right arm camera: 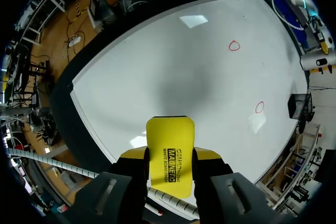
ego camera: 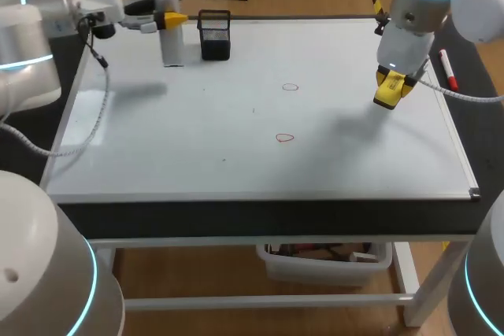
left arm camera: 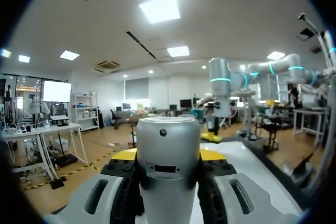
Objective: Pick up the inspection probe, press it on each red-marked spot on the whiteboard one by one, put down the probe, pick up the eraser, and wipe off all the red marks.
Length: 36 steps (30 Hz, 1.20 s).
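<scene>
The whiteboard (ego camera: 236, 163) covers almost all of the worktop (ego camera: 260, 218). Two small red marks are drawn on it, each a thin hand-drawn loop. The nearer red mark (ego camera: 284, 138) sits about mid-board, and the farther red mark (ego camera: 290, 86) lies a little beyond it, the two apart.

To the right of both marks, well apart from them, the right end effector (ego camera: 391, 88) hangs over the right part of the board. It is holding the eraser (right arm camera: 169, 150), a flat, bright yellow block with rounded corners and black print on its face. Both yellow-tipped fingers press on its sides, and its rounded end sticks out ahead of them toward the board without touching it.

Farther right, outside the board's frame, a red pen (ego camera: 446, 68) lies on the dark edge strip.

At the far edge of the board stands a black mesh cup (ego camera: 214, 37). Just left of it is the probe (ego camera: 172, 37), a smooth silver-grey cylinder with a rounded cap, held upright in the air above the far left part of the board. The left end effector (left arm camera: 168, 156) grips it from two sides, with the cylinder filling the gap between the fingers. Its lower end does not touch the board
</scene>
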Available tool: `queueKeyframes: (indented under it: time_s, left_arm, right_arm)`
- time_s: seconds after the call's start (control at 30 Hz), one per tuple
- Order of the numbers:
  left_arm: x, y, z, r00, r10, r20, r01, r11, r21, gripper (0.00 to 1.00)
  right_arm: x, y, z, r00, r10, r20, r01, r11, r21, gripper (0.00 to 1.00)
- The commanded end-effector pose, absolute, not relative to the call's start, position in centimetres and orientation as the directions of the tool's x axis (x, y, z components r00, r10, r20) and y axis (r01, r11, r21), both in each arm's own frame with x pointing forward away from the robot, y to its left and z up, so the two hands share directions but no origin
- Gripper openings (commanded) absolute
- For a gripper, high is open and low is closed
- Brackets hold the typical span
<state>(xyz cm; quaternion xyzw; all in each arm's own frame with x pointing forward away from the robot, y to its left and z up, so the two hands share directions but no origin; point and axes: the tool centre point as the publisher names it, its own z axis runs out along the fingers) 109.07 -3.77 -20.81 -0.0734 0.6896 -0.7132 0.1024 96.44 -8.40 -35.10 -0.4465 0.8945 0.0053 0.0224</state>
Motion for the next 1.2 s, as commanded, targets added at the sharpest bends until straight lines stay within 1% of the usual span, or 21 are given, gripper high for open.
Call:
queueKeyframes:
  time_s: [0.03,0.47,0.83,1.2]
  left_arm:
    - [108.3,-2.2,-20.6,-0.938,-0.346,-0.038,0.053,-0.034,-0.998,0.00]
    - [108.6,-0.3,-20.6,-0.923,-0.383,-0.035,0.056,-0.045,-0.997,0.00]
    - [108.6,-0.3,-20.6,-0.923,-0.383,-0.035,0.056,-0.045,-0.997,0.00]
    - [108.6,-0.3,-20.6,-0.923,-0.383,-0.035,0.056,-0.045,-0.997,0.00]
  right_arm:
    - [96.5,-8.5,-35.0,-0.599,-0.800,-0.042,-0.800,0.600,-0.011,0.00]
    - [96.7,-8.2,-35.0,-0.590,-0.806,-0.040,-0.806,0.591,-0.012,0.00]
    - [100.6,-0.9,-34.9,-0.352,-0.936,-0.005,-0.936,0.352,-0.029,0.00]
    - [104.0,6.3,-35.5,-0.135,-0.991,-0.005,-0.991,0.135,-0.008,0.00]
